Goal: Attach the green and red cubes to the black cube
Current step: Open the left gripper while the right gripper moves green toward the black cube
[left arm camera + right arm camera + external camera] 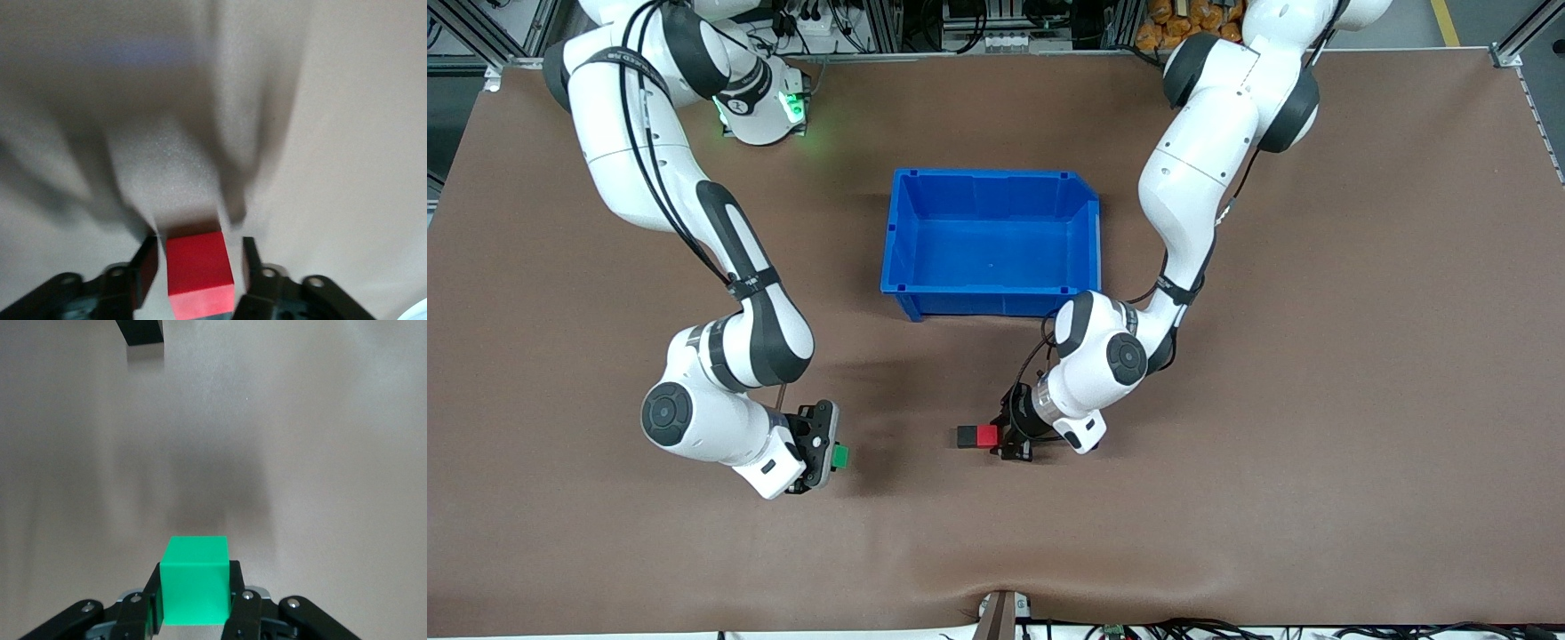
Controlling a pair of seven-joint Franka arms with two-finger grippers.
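The red cube (987,436) lies on the table, touching the black cube (967,436), which is on the side toward the right arm's end. My left gripper (1005,437) is low at the red cube. In the left wrist view the red cube (197,270) sits between the fingers (248,261) of the left gripper (198,257) with a gap on each side, so it is open. My right gripper (829,455) is shut on the green cube (840,456), low over the table toward the right arm's end. The right wrist view shows the green cube (196,587) clamped in the right gripper (196,600) and a black block (140,331) ahead.
A blue bin (991,307) stands empty in the middle of the table, farther from the front camera than the cubes. Brown table surface (907,444) lies between the green cube and the black cube.
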